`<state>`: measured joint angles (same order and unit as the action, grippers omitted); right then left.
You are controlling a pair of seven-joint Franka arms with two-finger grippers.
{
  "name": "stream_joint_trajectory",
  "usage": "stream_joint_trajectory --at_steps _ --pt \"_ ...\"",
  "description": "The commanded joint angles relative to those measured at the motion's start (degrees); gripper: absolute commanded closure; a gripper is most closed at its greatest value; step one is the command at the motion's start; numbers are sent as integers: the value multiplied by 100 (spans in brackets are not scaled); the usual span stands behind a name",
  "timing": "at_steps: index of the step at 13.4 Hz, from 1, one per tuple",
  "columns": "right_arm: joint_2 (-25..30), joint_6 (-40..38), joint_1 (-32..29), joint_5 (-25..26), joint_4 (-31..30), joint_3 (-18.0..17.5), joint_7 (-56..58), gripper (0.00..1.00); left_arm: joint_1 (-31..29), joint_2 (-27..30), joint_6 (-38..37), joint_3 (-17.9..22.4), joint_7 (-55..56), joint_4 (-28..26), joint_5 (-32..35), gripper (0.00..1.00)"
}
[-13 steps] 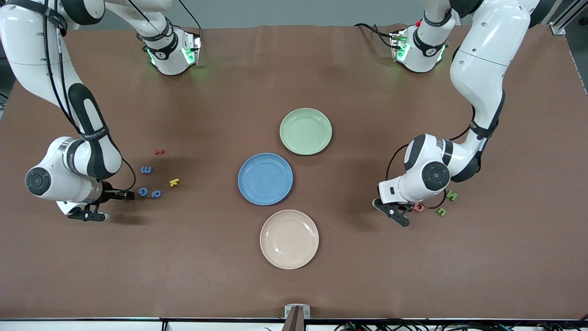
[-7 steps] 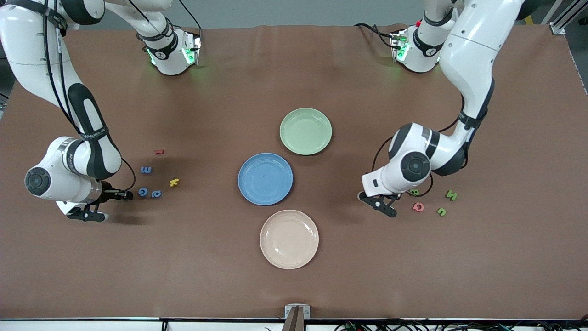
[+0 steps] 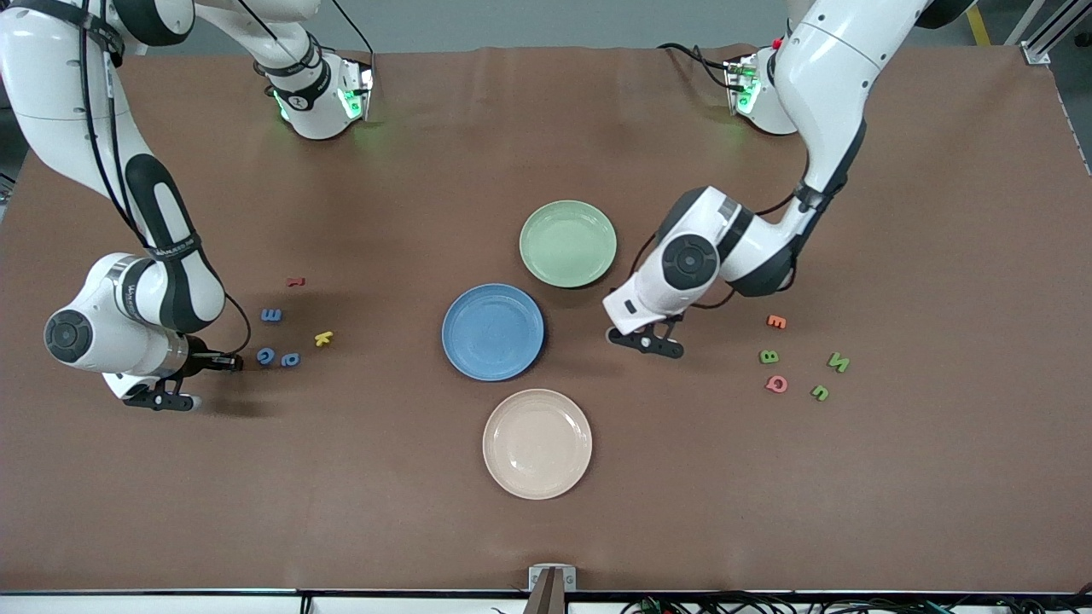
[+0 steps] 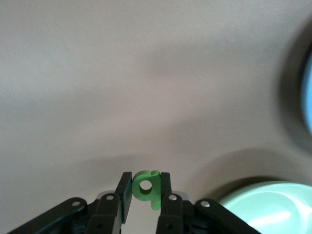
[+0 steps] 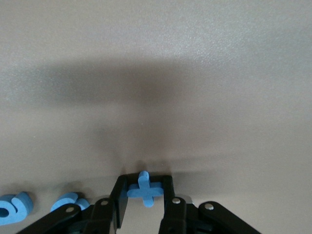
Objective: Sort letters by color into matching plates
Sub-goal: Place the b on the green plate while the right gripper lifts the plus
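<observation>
Two letters are already pinched, one in each hand. The left hand (image 4: 145,192) is closed on a green letter (image 4: 146,188), gripped by its side edges across its width, and hangs over bare tabletop (image 3: 768,477) just beside the green plate (image 3: 568,243). The right hand (image 5: 145,195) is clamped on a blue plus sign (image 5: 145,189) low at the tabletop, next to the blue letters (image 3: 271,315) at the right arm's end.

These pieces look like light foam: soft enough to dent, easy to nudge, no danger of breaking. I'd judge the best hold is across the width near the middle, with a gentle squeeze so the piece does not twist or spring out.

Count: three plates, the green one, the blue plate (image 3: 493,332) and a beige plate (image 3: 537,443), all holding nothing. On the tabletop lie three blue letters and three green letters (image 3: 769,356). Strays: a yellow letter (image 3: 323,338), a dark red letter (image 3: 295,280), an orange letter (image 3: 776,321) and a pink letter (image 3: 776,384), though at this distance their exact shapes are hard to read.
</observation>
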<state>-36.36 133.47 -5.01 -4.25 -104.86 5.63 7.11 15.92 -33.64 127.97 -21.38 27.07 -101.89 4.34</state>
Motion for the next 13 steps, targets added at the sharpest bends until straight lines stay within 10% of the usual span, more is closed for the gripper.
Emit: stream_joint_trajectory --at_steps 1,9,11,13 --pt "-3 -32 0 -102 -17 -53 80 80 -28 121 -35 -339 1077 -225 58 98" --pt "1148 -1507 859 -94 141 -53 -760 81 719 59 359 -490 3119 -620 58 91" --pt "1341 -1885 1421 -94 228 -53 -1647 81 842 50 483 -490 3479 -718 58 63" --pt "1377 -2027 1975 -102 334 -62 -2421 81 860 59 475 -490 3892 -709 58 0"
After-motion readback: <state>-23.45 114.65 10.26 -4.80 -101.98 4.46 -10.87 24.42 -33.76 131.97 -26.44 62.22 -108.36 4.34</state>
